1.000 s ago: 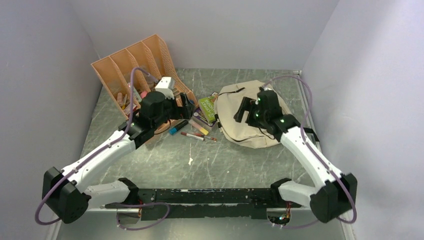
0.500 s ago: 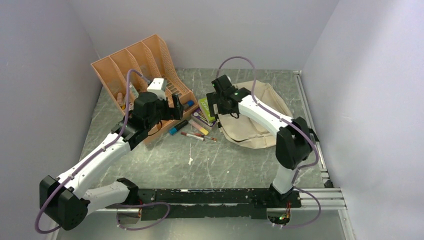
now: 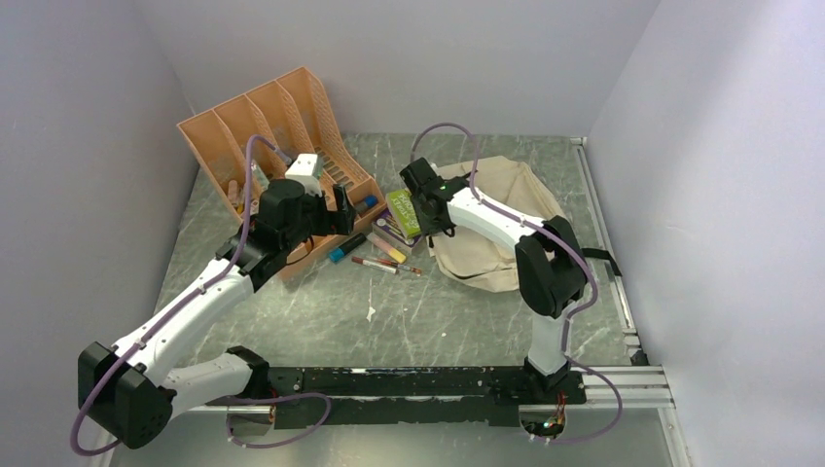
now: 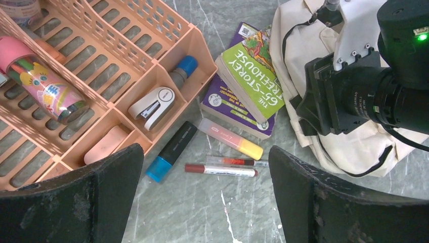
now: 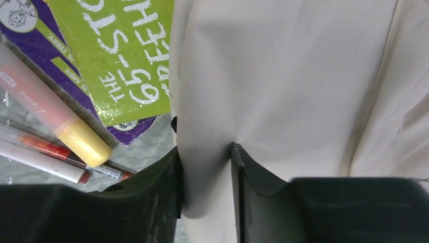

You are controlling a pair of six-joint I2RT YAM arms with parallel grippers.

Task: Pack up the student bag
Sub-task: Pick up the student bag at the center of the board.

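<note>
The student bag (image 3: 506, 190) lay on the right part of the desk (image 3: 409, 311). The right pincer (image 5: 207, 152) was closing around a fold of the bag's cream fabric at the edge just beside the green book (image 5: 131, 61). The left pincer (image 4: 205, 164) hung spread wide above the markers (image 4: 222, 170), near the orange organizer (image 4: 101, 76).

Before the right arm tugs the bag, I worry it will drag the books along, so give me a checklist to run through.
1. Right gripper closing around a fold of the student bag: ok.
2. Green book outside the pinch, beside the bag's edge: ok.
3. Highlighter lies apart from that pinch: ok.
4. Left gripper open, empty, above the pens: ok.
5. Whether the bag is unzipped: cannot tell.
</note>
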